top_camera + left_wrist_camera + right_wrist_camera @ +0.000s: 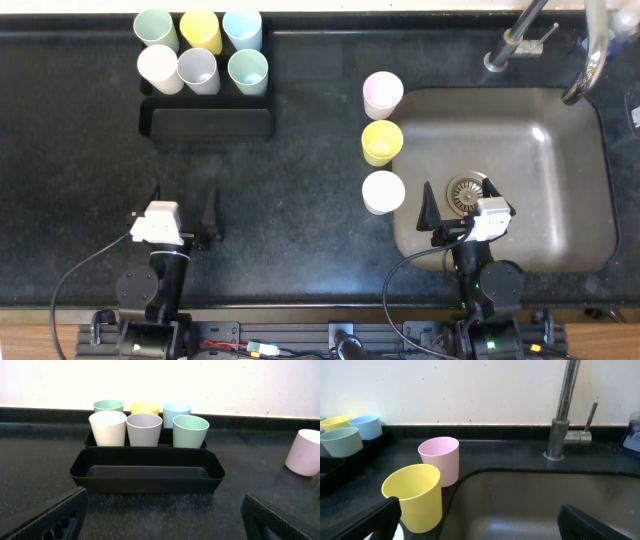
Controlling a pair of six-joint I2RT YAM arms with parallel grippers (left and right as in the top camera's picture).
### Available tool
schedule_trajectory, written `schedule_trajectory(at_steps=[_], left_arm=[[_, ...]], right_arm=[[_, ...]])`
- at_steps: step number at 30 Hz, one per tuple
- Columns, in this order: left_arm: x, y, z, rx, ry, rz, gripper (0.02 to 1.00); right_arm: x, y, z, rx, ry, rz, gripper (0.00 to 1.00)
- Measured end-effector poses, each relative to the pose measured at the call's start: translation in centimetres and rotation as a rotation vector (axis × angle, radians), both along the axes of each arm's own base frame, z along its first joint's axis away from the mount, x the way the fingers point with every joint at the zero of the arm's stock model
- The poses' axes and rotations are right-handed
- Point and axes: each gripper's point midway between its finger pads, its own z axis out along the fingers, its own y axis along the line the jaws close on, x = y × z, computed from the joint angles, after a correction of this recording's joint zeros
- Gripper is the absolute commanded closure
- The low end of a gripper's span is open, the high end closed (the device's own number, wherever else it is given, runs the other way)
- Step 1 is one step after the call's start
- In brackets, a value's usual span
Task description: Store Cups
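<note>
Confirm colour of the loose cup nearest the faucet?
Pale pink. The cup shows best in the right wrist view.

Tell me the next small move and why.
Probably shift the left gripper a little forward over the counter: its jaws stand open and empty, three cups stand loose by the sink, and the front tray holds nothing.

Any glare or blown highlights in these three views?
Top view: white cup beside the sink washes out, faucet glints. Left wrist view: back wall is blown white. Right wrist view: wall bright, yellow cup evenly lit.
</note>
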Motion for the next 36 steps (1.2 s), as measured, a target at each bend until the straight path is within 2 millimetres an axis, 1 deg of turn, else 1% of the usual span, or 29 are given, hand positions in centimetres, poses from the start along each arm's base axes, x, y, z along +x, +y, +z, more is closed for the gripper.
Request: schedule_trajectory(at_steps=[6,25,28,30,32,34,36], left_arm=[[0.1,0.9,0.0,0.0,0.0,0.035,0.018],[0.1,0.8,0.0,0.0,0.0,0.034,0.018],[0.1,0.8,0.2,-0.025,-0.007,0.032,0.018],[0.3,0.7,0.7,-0.059,-0.021,0.031,0.018],[0.7,0.7,0.7,-0.087,-0.003,0.032,0.018],[1.3,0.4,0.8,-0.106,0.051,0.025,0.018],[2.1,0.1,1.7,-0.116,0.116,0.01,0.018]], right_arm=[[0.0,0.0,0.0,0.0,0.0,0.0,0.005],[0.0,0.0,0.0,0.0,0.0,0.0,0.005],[0.0,0.0,0.0,0.0,0.0,0.0,0.003],[0.0,0.0,0.0,0.0,0.0,0.0,0.005],[0.0,0.0,0.0,0.0,0.001,0.0,0.003],[0.0,0.0,0.0,0.0,0.0,-0.001,0.005],[0.0,0.0,0.0,0.0,0.0,-0.001,0.003]])
